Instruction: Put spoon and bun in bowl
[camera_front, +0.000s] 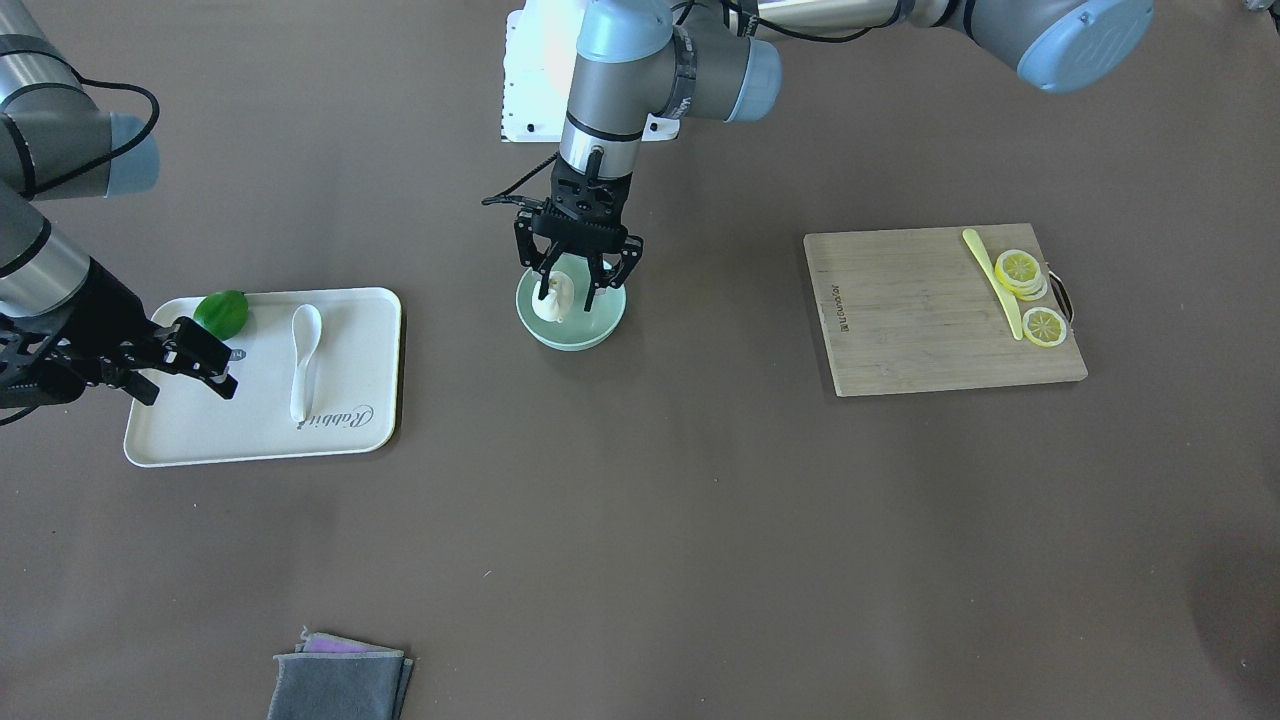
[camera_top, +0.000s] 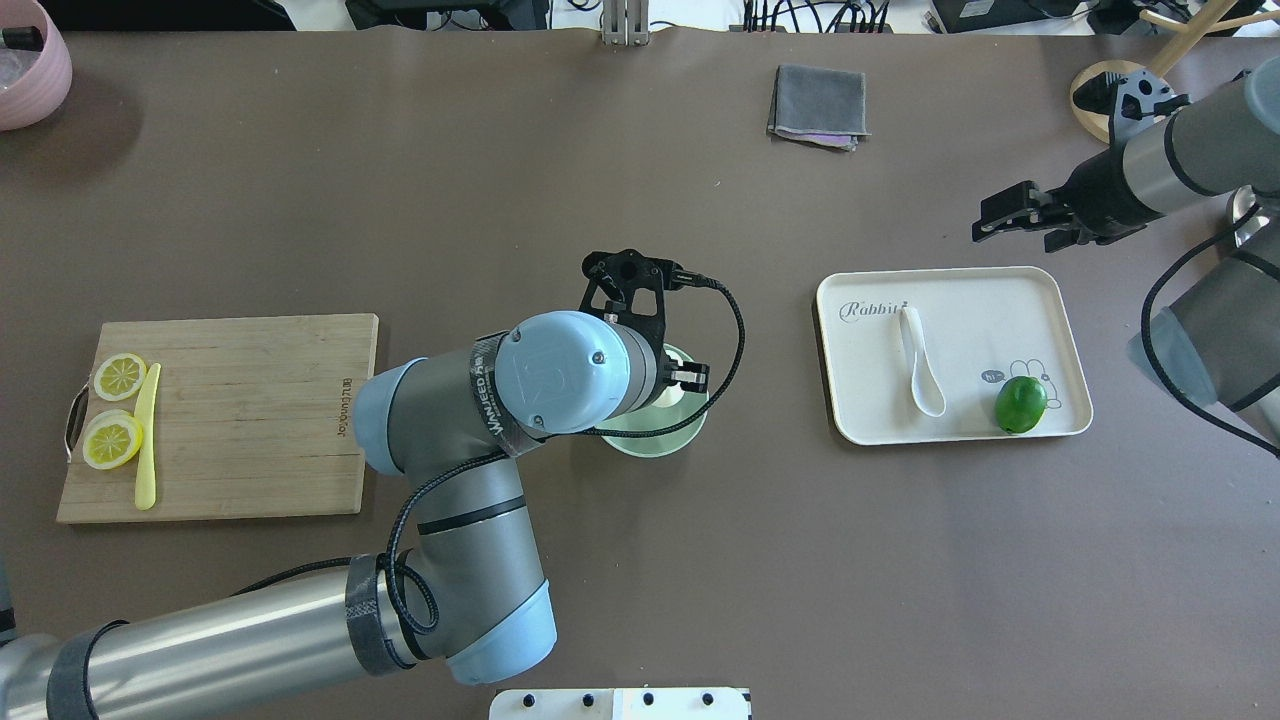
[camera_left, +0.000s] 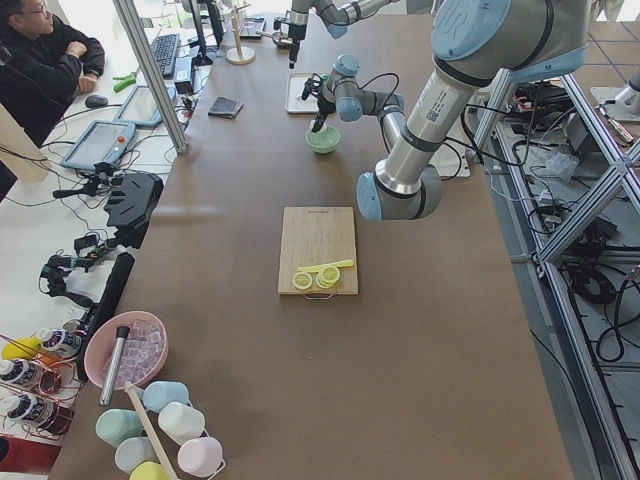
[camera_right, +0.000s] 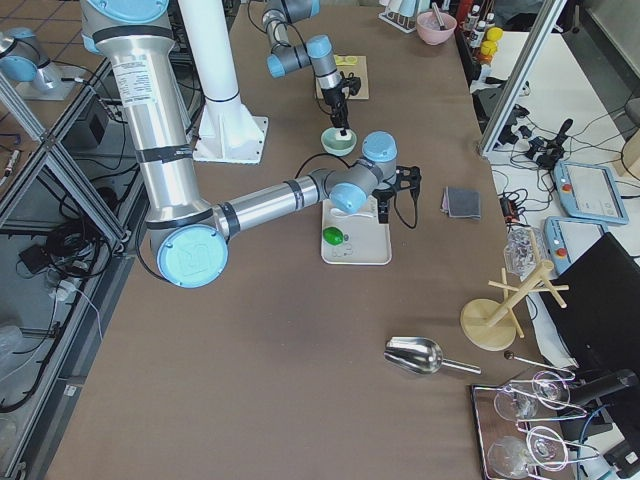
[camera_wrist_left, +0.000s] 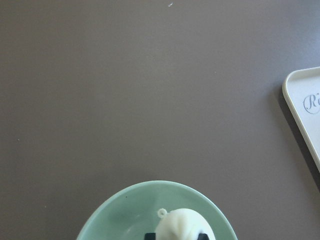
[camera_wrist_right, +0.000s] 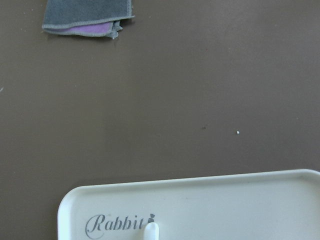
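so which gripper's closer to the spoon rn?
Right. The right gripper hovers over the tray's edge beside the spoon; the left gripper is off at the bowl, around the bun.

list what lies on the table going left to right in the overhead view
pink bowl → wooden cutting board → mint-green bowl → folded grey cloth → white spoon → lime
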